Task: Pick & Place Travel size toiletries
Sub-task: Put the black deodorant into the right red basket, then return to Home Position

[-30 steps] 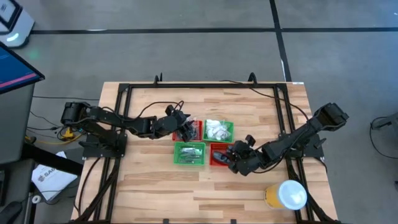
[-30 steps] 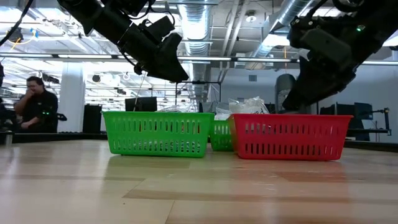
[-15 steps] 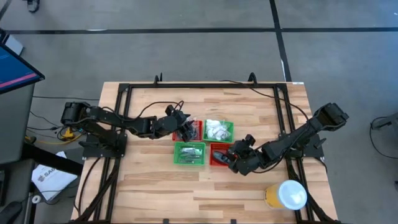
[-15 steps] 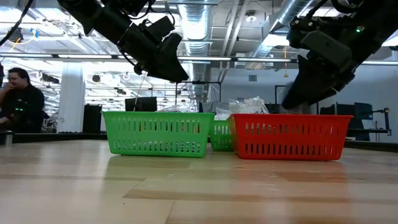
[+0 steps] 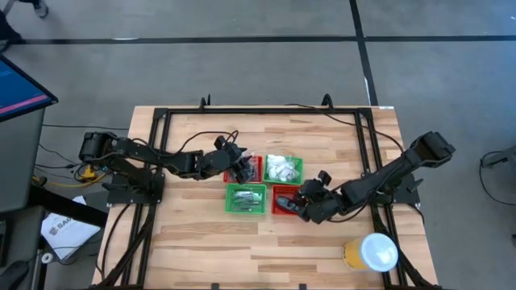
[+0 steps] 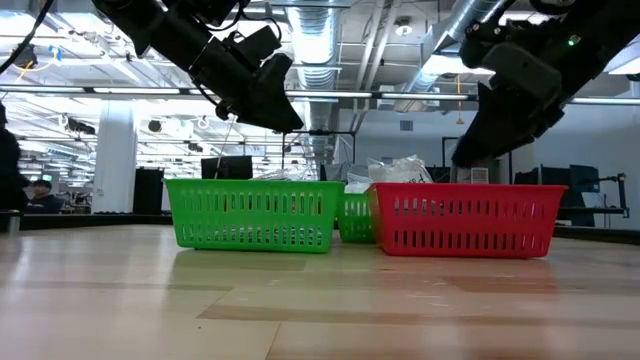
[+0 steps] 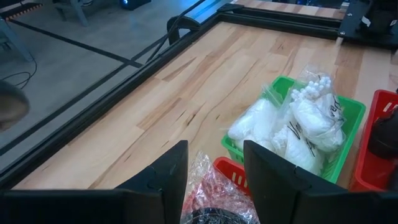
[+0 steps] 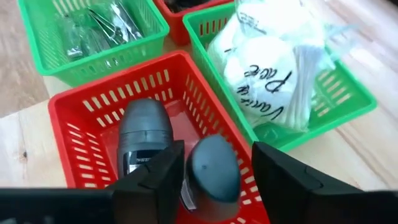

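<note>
Looking down from the high view, I saw 4 mesh baskets clustered mid-worktop (image 5: 201,242): a far red basket (image 5: 251,167), a far green basket (image 5: 284,168) heaped with white packets (image 5: 280,167), a near green basket (image 5: 246,199) with bagged silver tools (image 5: 245,196), and a near red basket (image 5: 284,200). The left gripper (image 5: 239,167) hung over the far red basket; the right gripper (image 5: 300,204) sat over the near red one. A yellow tub (image 5: 371,252) with a white lid stood well apart at the near right edge.

In the low view, both arms hung above the baskets, the left gripper (image 6: 275,112) above the green front one and the right gripper (image 6: 478,150) above the red one.

In the left wrist view, the fingers (image 7: 165,177) stood spread, with a crinkly clear wrapper (image 7: 211,193) lying between them above the red rim; I could not tell whether they pinched it.

In the right wrist view, the fingers (image 8: 155,177) stood spread and touching nothing, with one dark mini bottle dropping between them and another lying in the near red basket (image 8: 74,134).
</note>
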You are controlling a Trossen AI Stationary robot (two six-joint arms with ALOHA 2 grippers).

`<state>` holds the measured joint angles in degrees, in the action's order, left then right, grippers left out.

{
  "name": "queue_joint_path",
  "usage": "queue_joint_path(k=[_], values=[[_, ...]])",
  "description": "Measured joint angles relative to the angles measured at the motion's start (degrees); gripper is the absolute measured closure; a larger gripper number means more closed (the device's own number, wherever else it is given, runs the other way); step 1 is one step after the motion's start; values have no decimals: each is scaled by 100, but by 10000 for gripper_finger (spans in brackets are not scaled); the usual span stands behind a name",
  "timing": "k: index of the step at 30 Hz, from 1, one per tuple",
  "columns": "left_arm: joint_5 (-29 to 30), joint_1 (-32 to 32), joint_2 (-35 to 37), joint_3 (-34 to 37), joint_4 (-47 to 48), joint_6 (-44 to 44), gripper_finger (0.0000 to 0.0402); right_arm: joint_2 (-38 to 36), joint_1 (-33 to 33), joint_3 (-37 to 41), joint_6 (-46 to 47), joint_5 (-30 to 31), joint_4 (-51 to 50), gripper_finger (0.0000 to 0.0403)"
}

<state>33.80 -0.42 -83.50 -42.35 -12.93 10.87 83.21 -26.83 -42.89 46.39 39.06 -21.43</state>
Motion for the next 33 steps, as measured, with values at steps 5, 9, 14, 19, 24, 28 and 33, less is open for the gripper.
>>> queue_joint_path(k=[5, 9, 14, 19, 24, 28, 33], values=[[0, -145, 0, 0, -21, -161, 257, -191, -13, 0, -397, 169, 96, 238], [-12, -297, 55, 2, -57, -447, 257, -343, -15, 0, -640, 550, 87, 243], [-262, -463, 195, -4, -258, -512, 257, -645, -16, 0, -838, 777, 90, 246], [-1415, -518, 236, 8, -657, -951, 257, -984, -179, 0, -1194, 1138, 84, 244], [-2063, -482, 238, 479, -1879, -1356, 257, -1326, -366, 0, -1560, 1647, 71, 248], [-2659, -291, 453, 874, -2356, -1360, 256, -1620, -386, 0, -1987, 1651, 45, 258], [-3784, -134, 761, 1265, -3100, -1518, 257, -2012, -372, 2, -2445, 1694, 30, 274]])
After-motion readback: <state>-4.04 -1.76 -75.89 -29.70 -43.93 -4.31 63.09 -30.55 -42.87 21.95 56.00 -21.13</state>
